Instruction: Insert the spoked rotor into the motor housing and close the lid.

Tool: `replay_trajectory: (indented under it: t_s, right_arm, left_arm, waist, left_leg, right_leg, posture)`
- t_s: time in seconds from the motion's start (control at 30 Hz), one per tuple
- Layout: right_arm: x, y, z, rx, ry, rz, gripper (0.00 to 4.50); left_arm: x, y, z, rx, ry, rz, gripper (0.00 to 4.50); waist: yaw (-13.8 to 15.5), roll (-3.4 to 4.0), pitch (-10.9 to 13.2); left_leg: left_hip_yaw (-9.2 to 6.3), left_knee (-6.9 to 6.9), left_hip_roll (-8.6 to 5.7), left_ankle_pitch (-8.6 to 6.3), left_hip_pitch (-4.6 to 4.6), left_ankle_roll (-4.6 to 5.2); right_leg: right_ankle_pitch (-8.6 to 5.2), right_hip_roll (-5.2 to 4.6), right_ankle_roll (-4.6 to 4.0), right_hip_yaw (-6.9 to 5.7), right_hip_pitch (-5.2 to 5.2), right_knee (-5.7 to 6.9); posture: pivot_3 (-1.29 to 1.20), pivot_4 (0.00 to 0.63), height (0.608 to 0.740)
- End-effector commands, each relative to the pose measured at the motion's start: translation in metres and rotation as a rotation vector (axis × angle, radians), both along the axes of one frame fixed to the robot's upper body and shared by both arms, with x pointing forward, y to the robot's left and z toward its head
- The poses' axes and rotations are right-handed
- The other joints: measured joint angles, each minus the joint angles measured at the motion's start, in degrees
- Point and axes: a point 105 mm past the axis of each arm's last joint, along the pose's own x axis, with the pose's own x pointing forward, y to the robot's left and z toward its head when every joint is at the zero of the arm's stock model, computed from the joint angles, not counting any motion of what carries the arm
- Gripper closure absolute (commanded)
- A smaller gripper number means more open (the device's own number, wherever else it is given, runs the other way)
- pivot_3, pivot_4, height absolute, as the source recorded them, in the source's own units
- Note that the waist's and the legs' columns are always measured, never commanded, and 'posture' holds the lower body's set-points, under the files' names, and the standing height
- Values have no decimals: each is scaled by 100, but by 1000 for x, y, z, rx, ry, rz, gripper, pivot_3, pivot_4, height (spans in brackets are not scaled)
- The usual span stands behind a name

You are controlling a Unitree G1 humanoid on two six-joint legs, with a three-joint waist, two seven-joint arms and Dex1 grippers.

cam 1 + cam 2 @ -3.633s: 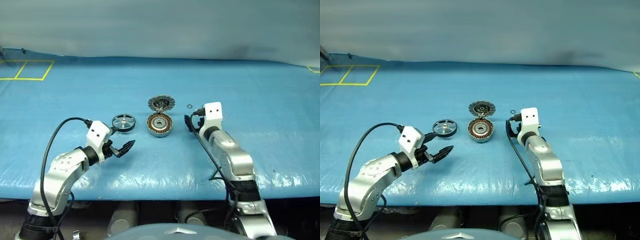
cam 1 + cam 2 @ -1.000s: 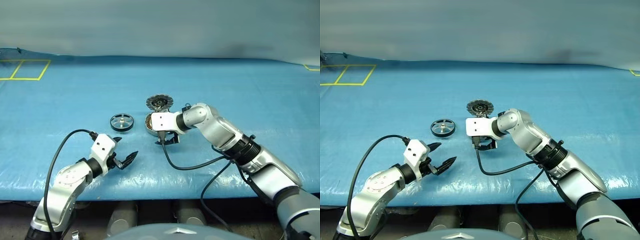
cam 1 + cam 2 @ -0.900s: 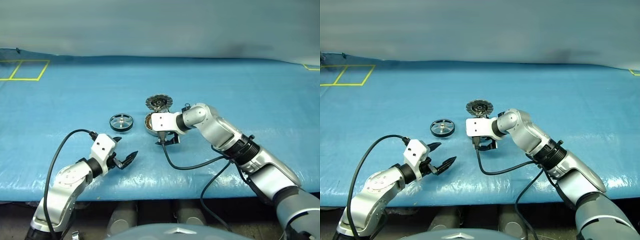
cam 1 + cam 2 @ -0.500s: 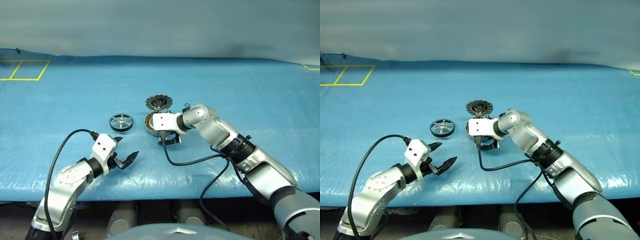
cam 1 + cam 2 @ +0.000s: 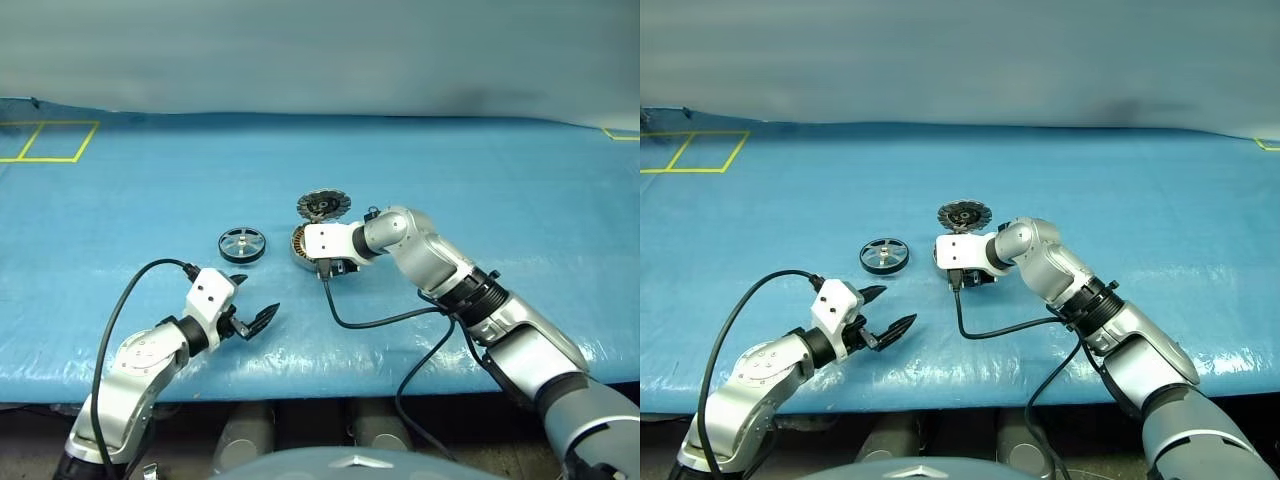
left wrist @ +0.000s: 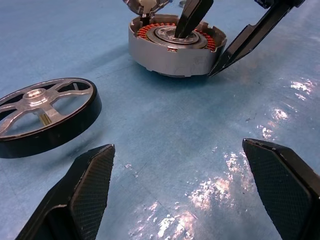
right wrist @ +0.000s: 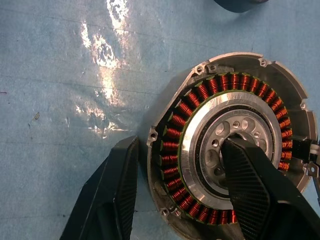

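Head views: on the blue surface [image 5: 480, 180] the spoked rotor [image 5: 245, 245] lies flat, near the left of the motor housing [image 5: 300, 247], and the toothed lid [image 5: 323, 206] lies just behind the housing. The right pincer [image 5: 974, 276] has come down over the housing since a moment ago, and its jaws now look narrower, though the wrist block hides much of them. The left pincer [image 5: 254, 305] hangs wide and empty in front of the rotor.

Left wrist view: the rotor [image 6: 42, 107] sits untouched; one right finger dips inside the housing [image 6: 175, 50], the other stands outside its wall.

Right wrist view: the two fingers [image 7: 247, 185] straddle the wall across the copper windings [image 7: 185, 125], a gap still showing at the outer pad.

It seems to be closing to steady or reposition the housing; the rotor is not yet inserted.
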Motion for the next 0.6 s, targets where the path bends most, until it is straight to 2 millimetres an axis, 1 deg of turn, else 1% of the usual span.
replay_trajectory:
  t_s: [0.03,0.2,0.47,0.6]
  right_arm:
    - [-7,8,8,31,-9,27,2211]
    - [-19,12,5,53,14,28,2211]
    - [-49,14,-3,95,75,4,2211]
    - [-59,14,-5,117,90,-25,2211]
  left_arm:
    - [-1,-7,12,-15,-53,-24,0]
    - [-1,-7,11,-17,-51,-20,0]
    - [-2,-6,10,-19,-45,-18,0]
    - [0,-7,10,-21,-44,-24,0]
  waist:
    - [3,0,0]
    - [1,0,0]
    - [3,0,-1]
    - [4,-1,-1]
  left_leg:
    - [0,0,0,0,0,0]
    - [0,-4,0,0,0,0]
    - [0,-1,2,0,0,0]
    - [0,1,2,-1,1,-1]
  right_leg:
    - [0,0,0,0,0,0]
    - [1,0,-3,0,-2,-1]
    - [-3,0,3,0,-1,0]
    - [-3,1,3,-1,1,0]
  posture:
    - [0,150,740]
    - [0,150,740]
    - [0,150,740]
    - [0,150,740]
